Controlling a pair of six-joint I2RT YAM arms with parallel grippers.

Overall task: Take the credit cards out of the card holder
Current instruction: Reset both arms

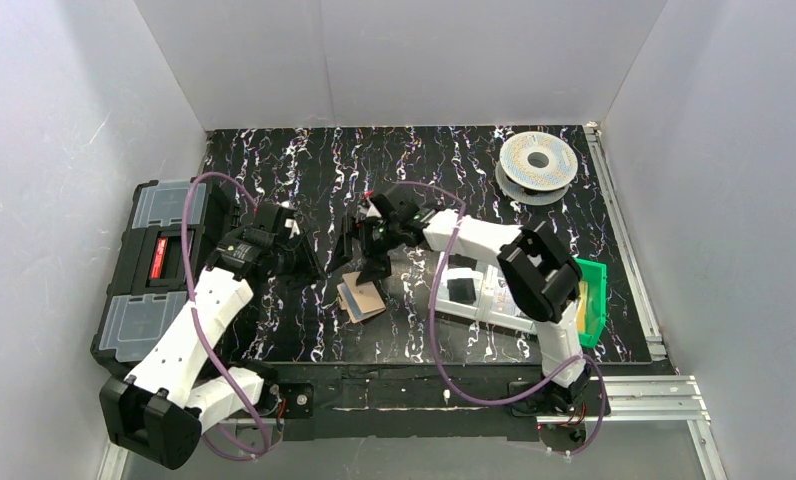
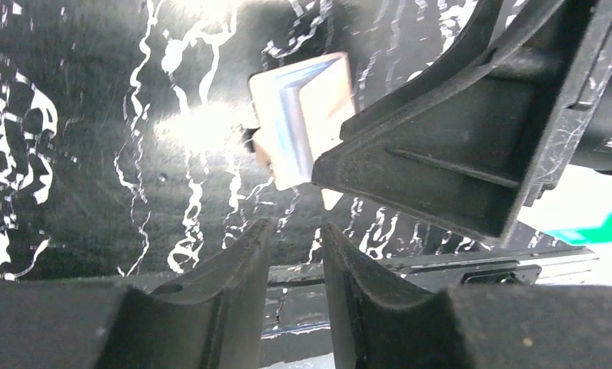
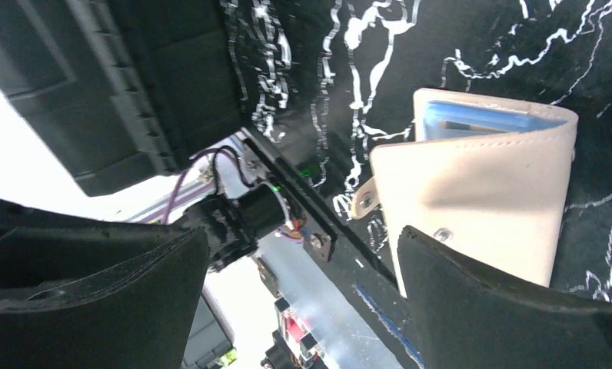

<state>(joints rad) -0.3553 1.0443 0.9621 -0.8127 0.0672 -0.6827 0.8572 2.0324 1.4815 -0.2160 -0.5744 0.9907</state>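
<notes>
The tan card holder [image 1: 364, 299] lies on the black marbled table, partly folded open. Its pale blue inner sleeves lie between its tan panels; they also show in the left wrist view [image 2: 294, 115] inside the holder [image 2: 330, 92]. My right gripper [image 1: 362, 255] is wide open and empty just above the holder, with one finger [image 3: 503, 307] over the holder's near panel [image 3: 472, 192] and the other [image 3: 88, 300] off to its side. My left gripper [image 1: 296, 258] hangs to the holder's left, empty, its fingers [image 2: 234, 269] a narrow gap apart.
A black toolbox [image 1: 159, 270] stands at the left edge. A clear compartment tray [image 1: 484, 290] and a green bin [image 1: 596, 300] sit at the right. A filament spool [image 1: 537, 165] lies at the back right. White walls enclose the table.
</notes>
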